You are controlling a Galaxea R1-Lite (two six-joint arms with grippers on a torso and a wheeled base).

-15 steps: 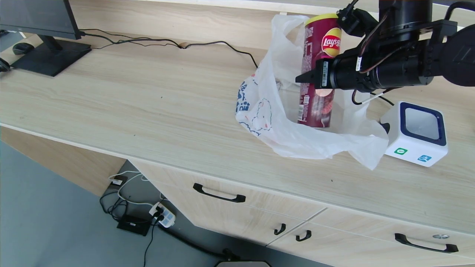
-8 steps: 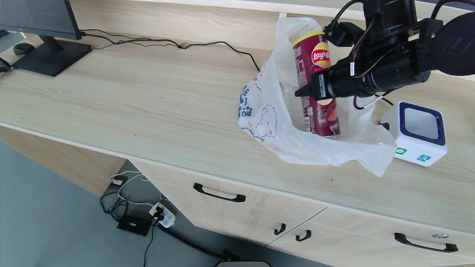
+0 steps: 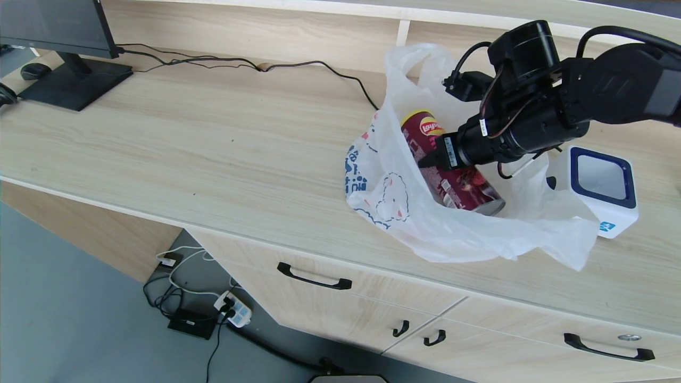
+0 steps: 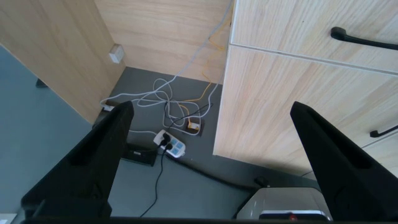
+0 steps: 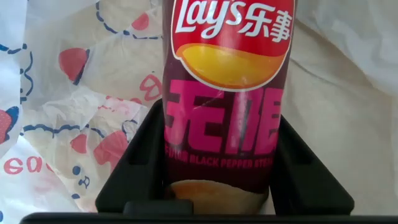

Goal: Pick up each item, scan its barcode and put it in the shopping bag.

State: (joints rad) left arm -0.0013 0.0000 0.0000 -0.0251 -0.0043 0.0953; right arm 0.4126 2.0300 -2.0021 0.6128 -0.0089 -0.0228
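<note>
A dark red chips can (image 3: 449, 171) with a yellow lid lies tilted inside the white shopping bag (image 3: 425, 223) on the wooden counter. My right gripper (image 3: 432, 159) is shut on the chips can (image 5: 227, 93) around its middle, inside the bag's mouth, with a black finger (image 5: 140, 155) on either side. The bag (image 5: 74, 118) has red and blue drawings on it. The white scanner box (image 3: 604, 189) with a dark blue window stands just right of the bag. My left gripper (image 4: 211, 162) hangs open below counter height, in front of the drawers, with nothing between its fingers.
A monitor stand (image 3: 69, 80) and a mouse (image 3: 33, 69) sit at the far left of the counter (image 3: 213, 149). A black cable (image 3: 298, 66) runs along the back wall. Drawers with black handles (image 3: 314, 279) are under the counter. A power strip (image 3: 234, 311) lies on the floor.
My right gripper has lowered the chips can into the bag and tipped it from upright to leaning. The bag has spread and sagged towards the scanner.
</note>
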